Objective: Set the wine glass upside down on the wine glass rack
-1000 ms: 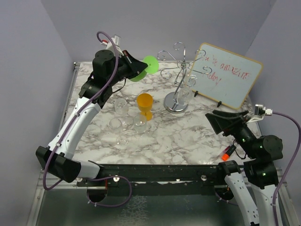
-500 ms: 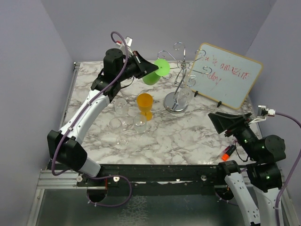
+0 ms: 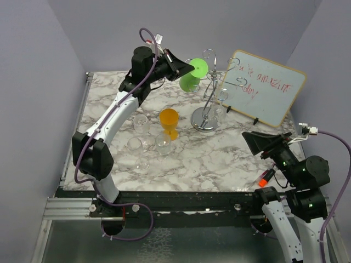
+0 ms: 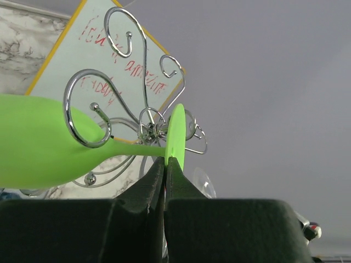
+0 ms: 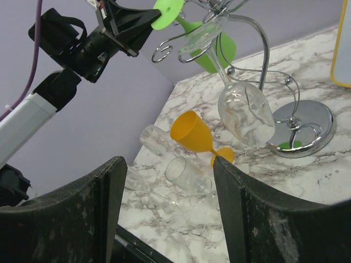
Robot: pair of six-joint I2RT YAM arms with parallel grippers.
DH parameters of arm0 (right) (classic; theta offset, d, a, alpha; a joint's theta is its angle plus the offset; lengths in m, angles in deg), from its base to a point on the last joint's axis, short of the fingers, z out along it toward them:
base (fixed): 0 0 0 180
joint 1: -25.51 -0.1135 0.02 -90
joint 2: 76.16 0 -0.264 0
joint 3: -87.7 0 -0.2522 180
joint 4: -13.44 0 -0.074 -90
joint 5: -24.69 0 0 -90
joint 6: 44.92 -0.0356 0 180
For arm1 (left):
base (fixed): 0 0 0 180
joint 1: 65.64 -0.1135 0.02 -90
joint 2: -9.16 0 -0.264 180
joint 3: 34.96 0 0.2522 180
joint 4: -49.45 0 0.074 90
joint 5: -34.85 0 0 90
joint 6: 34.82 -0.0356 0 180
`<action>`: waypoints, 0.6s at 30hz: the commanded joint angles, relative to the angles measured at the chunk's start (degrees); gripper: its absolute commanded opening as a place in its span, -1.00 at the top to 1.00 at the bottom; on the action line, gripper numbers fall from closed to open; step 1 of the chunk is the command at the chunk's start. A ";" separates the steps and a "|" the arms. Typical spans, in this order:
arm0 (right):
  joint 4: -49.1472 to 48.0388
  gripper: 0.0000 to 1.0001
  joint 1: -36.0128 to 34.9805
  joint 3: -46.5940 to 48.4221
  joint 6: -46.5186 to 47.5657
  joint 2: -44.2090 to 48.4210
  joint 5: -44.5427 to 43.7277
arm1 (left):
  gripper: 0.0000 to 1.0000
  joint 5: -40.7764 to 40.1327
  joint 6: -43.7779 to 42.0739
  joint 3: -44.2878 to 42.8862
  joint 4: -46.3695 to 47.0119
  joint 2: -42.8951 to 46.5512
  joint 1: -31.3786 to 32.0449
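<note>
Left wrist view: L gripper (image 4: 165, 163) clamped on green wine glass (image 4: 44, 150) foot (bowl sideways), up at wine glass rack (image 3: 205, 121) curls, above tabletop (image 3: 219, 159). R gripper (image 5: 167, 167) fingers apart.

Our left arm (image 3: 112, 118) reaches high and far toward the back, its claw (image 3: 190, 68) pinched tight on the foot of the green wine glass (image 3: 190, 82). Our right arm (image 3: 306, 176) sits folded low at the near right, its claw (image 3: 253, 143) spread wide apart.
</note>
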 commanded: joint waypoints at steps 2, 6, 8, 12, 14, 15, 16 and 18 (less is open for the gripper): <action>-1.14 -0.38 -0.18 0.79 1.11 -1.74 -0.53 | 1.00 1.66 2.27 -3.92 2.87 -2.06 -0.17; -2.13 -0.38 -0.18 1.17 0.73 -2.05 0.79 | 1.00 1.38 2.48 -6.88 2.21 -4.50 -0.30; -2.91 -0.38 -0.22 0.58 0.29 -1.44 0.72 | 1.00 1.35 2.48 -8.97 1.54 -5.84 -0.45; -3.65 -0.38 -0.21 -0.30 0.05 -0.58 0.06 | 1.00 0.77 2.35 -10.86 -0.02 -7.22 -1.14; -2.83 -0.38 -0.23 -0.35 0.22 -0.21 -0.32 | 1.00 -0.69 1.77 -10.63 -0.61 -6.60 -1.47; -2.58 -0.38 -0.18 -0.25 0.23 -0.05 -0.54 | 1.00 -1.50 1.35 -10.53 -1.21 -6.29 -1.63; -2.37 -0.38 -0.17 -0.22 0.23 0.07 -0.70 | 1.00 -1.86 0.93 -10.52 -2.09 -6.10 -1.88; -1.85 -0.38 -0.17 -0.01 0.07 0.56 -0.94 | 1.00 -2.37 0.83 -10.20 -2.57 -5.80 -2.43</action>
